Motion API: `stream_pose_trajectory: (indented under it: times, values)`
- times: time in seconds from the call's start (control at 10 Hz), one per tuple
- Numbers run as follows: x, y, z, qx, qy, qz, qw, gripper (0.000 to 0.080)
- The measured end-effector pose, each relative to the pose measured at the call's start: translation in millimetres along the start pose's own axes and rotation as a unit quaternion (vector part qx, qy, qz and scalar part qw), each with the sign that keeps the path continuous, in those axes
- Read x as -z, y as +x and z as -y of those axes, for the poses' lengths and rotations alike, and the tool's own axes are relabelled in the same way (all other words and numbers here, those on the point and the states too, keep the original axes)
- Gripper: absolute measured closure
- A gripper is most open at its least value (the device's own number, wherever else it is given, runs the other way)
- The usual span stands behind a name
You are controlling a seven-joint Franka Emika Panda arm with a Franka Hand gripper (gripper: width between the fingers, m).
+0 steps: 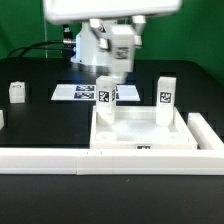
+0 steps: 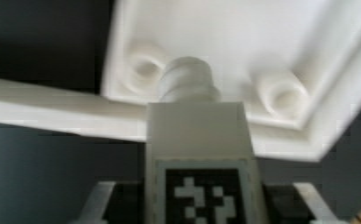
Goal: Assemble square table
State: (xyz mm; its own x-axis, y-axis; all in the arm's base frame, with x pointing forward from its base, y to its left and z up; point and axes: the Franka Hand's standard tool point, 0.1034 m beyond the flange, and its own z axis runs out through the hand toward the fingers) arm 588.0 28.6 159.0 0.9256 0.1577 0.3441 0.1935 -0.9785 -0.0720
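Black table surface (image 1: 40,125) is stretching beneath everything, with a green backdrop showing at the sides. My gripper (image 1: 108,80) is hanging high over the near side of the white plastic square tray top with a raised rim (image 1: 140,147). My jaws are clamping a white block leg with a black-and-white tag (image 1: 105,93) and holding it upright. In the wrist view this white block leg (image 2: 198,135) is pointing its rounded end at the tray's near side, just beside one round socket (image 2: 148,70). A second round socket (image 2: 283,95) is showing nearby. The end is not touching the tray. Another tagged white leg (image 1: 165,100) is standing upright at the tray's far corner on the exterior view's right. A small tagged white block (image 1: 17,92) is sitting well apart on the exterior view's left. The marker board (image 1: 72,93) is lying flat behind the tray, and a long white low rail (image 1: 70,162) is lying just beside the tray's near edge
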Motion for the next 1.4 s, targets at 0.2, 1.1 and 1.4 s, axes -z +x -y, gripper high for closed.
stream_pose_trajectory:
  times: [0.2,1.1,1.4]
  values:
    - [1.4,40.7,14.2,-0.027,-0.01,-0.06,0.998,0.0512]
    - [-42.9,28.4,48.1,-0.033,-0.032,-0.129,0.991,0.0512]
    - [-52.8,26.0,51.1,-0.04,-0.033,-0.135,0.99,0.0511]
